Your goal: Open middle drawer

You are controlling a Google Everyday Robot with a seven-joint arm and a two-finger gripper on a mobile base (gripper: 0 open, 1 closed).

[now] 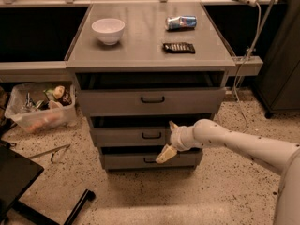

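middle drawer (123,137): below the counter's (140,50) front edge, second of three fronts
handle (151,135): black loop at the front's centre
gripper (168,139): just right of handle, fingers spread apart, grasping nothing
contact with drawer: can't tell
bowl (108,30): near counter's left edge, about midway front to back

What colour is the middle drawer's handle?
Black, camera view: small loop handle on grey middle drawer; end effector beside it.

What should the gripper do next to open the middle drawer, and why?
Probably ease the gripper leftward in the picture onto the handle of the middle drawer: its open fingers sit just right of that black loop, not yet around it.
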